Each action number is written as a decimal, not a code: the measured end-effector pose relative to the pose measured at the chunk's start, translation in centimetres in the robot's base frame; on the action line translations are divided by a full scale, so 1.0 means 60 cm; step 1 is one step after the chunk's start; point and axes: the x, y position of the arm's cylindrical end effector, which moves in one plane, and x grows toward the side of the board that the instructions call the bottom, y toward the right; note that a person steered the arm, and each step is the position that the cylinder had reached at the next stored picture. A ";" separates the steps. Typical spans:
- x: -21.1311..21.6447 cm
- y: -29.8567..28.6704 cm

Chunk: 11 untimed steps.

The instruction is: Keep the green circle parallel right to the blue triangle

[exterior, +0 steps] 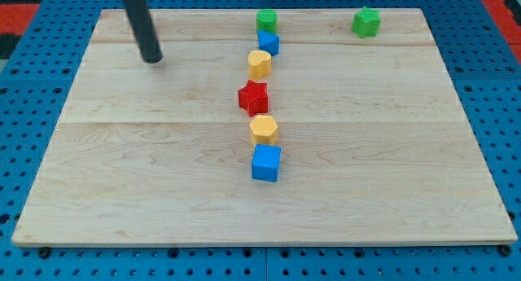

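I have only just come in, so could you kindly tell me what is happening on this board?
My tip rests on the board at the view's upper left, touching no block. The green circle sits just above the blue triangle at the head of a column: yellow block, red star, another yellow block, blue cube. A green star lies apart at upper right.

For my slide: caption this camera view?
My tip rests far left of the green circle by the blue triangle.
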 end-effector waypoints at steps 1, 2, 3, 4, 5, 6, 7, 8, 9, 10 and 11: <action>-0.041 -0.005; -0.103 0.013; -0.141 0.068; -0.168 0.196; -0.162 0.266; -0.137 0.272; -0.138 0.278; -0.146 0.278; -0.115 0.263; -0.113 0.263; -0.113 0.263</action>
